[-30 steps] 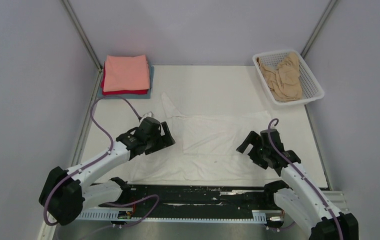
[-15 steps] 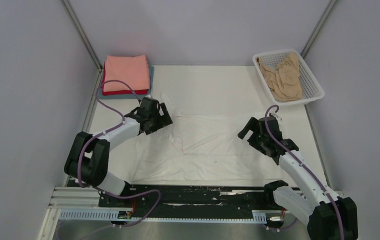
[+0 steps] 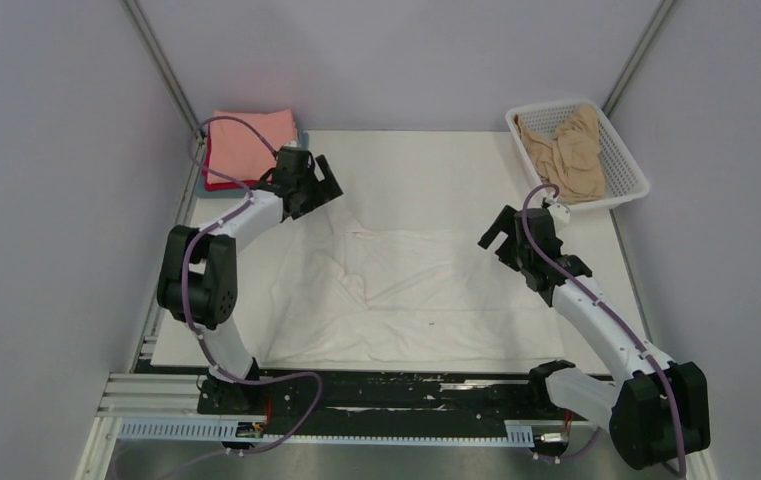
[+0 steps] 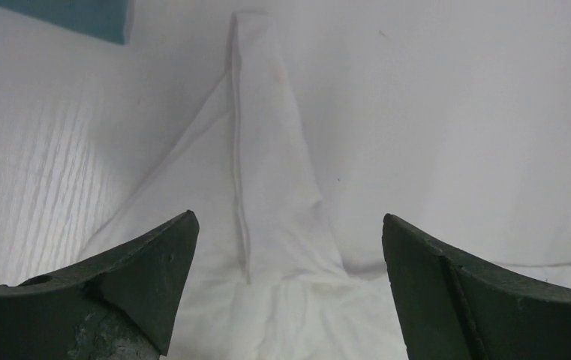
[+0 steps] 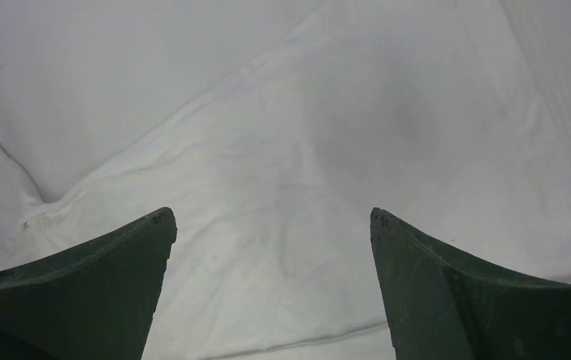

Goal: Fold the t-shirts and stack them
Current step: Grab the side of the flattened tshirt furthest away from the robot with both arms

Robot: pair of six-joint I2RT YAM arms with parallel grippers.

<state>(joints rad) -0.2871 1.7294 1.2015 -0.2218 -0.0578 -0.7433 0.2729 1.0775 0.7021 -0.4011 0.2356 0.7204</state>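
The white t-shirt [image 3: 406, 290] lies spread mid-tabletop, its sleeve [image 4: 267, 150] pointing at the folded stack [image 3: 241, 145] in the upper left. A shallow pinch there could catch only 1 layer, or drag the cloth into wrinkles. The left fingers [image 4: 139, 285] and right fingers [image 5: 102, 285] stand fully apart above the cloth, holding nothing.

White table [image 3: 426, 165], white t-shirt [image 3: 426, 290] spread flat, folded stack [image 3: 246, 137] far-left, basket [image 3: 625, 152] far-right
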